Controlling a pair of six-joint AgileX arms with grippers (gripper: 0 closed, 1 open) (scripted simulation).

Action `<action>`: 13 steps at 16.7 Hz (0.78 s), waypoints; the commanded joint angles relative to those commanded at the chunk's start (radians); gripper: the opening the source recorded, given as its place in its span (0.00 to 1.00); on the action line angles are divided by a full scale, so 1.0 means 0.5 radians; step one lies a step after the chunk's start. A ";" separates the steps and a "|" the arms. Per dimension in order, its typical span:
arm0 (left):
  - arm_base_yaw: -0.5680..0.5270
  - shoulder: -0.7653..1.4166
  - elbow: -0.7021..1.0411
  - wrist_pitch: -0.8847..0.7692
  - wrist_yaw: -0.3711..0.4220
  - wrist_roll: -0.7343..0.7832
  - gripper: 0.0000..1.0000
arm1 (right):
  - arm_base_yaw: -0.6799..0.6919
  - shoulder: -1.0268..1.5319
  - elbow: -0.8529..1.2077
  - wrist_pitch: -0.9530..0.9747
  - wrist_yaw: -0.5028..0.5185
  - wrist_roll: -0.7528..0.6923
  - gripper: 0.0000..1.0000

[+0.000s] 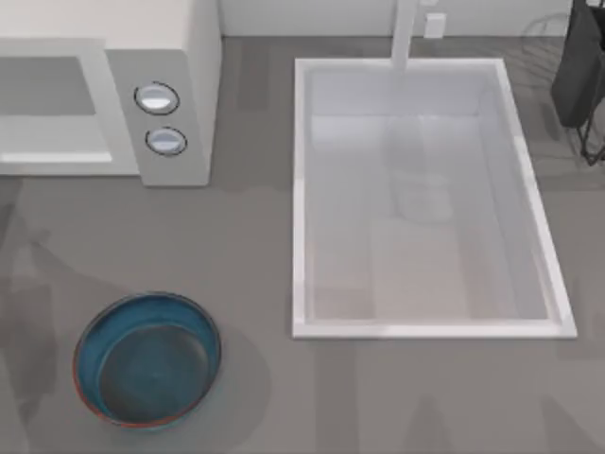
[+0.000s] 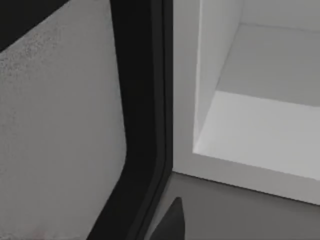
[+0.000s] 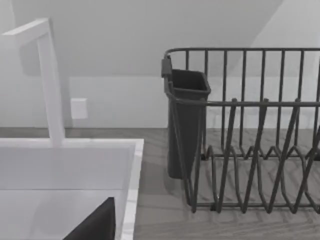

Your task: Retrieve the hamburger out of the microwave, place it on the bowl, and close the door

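The white microwave (image 1: 175, 57) stands at the table's back left, its cavity (image 2: 260, 125) open and bare where I can see into it. The door (image 2: 142, 100), a dark frame around a speckled grey pane, stands swung open close beside the cavity's edge. A dark part of my left gripper (image 2: 171, 225) shows just in front of the door's lower corner. The blue bowl (image 1: 146, 359) with a reddish rim sits empty at the front left. The hamburger is out of view. A dark part of my right gripper (image 3: 95, 226) hangs over the sink's corner at the back right.
A white sink basin (image 1: 301, 189) with a faucet (image 1: 405, 33) takes up the middle and right of the table. A dark wire dish rack (image 3: 250, 135) with a cutlery holder (image 3: 186, 120) stands at the back right. Two knobs (image 1: 157, 98) face forward on the microwave's panel.
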 joint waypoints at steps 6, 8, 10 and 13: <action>0.002 -0.300 0.023 -0.331 -0.004 0.000 0.00 | 0.000 0.000 0.000 0.000 0.000 0.000 1.00; 0.002 -0.300 0.023 -0.331 -0.004 0.000 0.00 | 0.000 0.000 0.000 0.000 0.000 0.000 1.00; 0.000 -0.293 0.017 -0.326 -0.005 0.004 0.00 | 0.000 0.000 0.000 0.000 0.000 0.000 1.00; -0.052 -0.253 0.120 -0.443 -0.023 -0.114 0.00 | 0.000 0.000 0.000 0.000 0.000 0.000 1.00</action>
